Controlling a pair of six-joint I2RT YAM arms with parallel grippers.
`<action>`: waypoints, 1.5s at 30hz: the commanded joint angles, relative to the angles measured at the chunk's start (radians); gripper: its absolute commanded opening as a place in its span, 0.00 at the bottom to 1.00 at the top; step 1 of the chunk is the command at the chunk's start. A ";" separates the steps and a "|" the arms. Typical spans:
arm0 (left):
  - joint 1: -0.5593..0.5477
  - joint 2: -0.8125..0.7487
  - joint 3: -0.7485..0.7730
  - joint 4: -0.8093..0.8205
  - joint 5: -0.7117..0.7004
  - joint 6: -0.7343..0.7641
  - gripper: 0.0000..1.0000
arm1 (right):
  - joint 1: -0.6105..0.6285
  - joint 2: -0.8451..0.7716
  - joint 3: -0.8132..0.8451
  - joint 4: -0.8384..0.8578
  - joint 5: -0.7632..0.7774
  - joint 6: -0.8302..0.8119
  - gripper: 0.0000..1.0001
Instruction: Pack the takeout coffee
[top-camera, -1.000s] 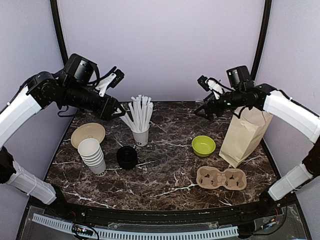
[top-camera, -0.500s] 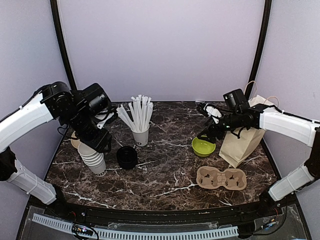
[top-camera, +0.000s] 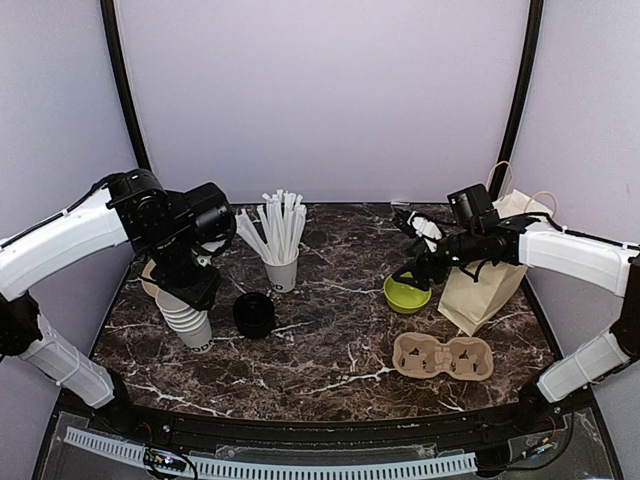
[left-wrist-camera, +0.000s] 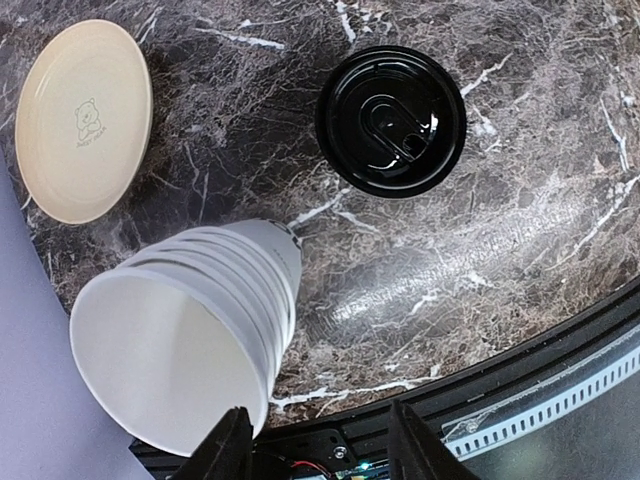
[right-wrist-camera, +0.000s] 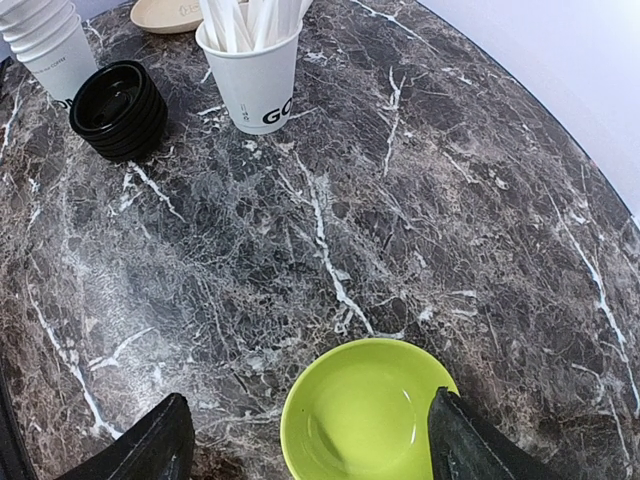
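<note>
- Left gripper (left-wrist-camera: 318, 425): fingers apart, nothing between them. It hovers low over the table (top-camera: 330, 340), just beside the rim of the stack of lidless white cups (left-wrist-camera: 200, 320). Can't tell if it touches.
- Right gripper (right-wrist-camera: 307, 400): jaws spread wide and empty, hanging over the green bowl (top-camera: 407, 292).
- Takeout coffee: can't locate a lidded cup in any view; cups and lids sit apart.
- Stack of black lids (top-camera: 254, 315) is just right of the cup stack, not touching it.
- Cream plate (left-wrist-camera: 85, 115) lies behind the cup stack, partly hidden under the left arm in the top view.
- White cup of straws (top-camera: 281, 270) stands upright behind the lids.
- Brown paper bag (top-camera: 485, 285) stands at the right, behind the right arm.
- Pulp cup carrier (top-camera: 442, 357) lies in front of the bag and bowl.
</note>
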 joint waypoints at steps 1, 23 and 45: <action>0.034 0.012 0.015 -0.024 -0.056 -0.003 0.46 | 0.008 -0.022 -0.021 0.049 -0.006 -0.002 0.81; 0.146 0.007 -0.077 0.067 0.035 0.072 0.13 | 0.008 0.015 -0.022 0.052 -0.008 -0.008 0.80; 0.318 -0.030 -0.120 -0.084 -0.213 0.012 0.00 | 0.008 0.025 -0.016 0.045 -0.019 -0.007 0.79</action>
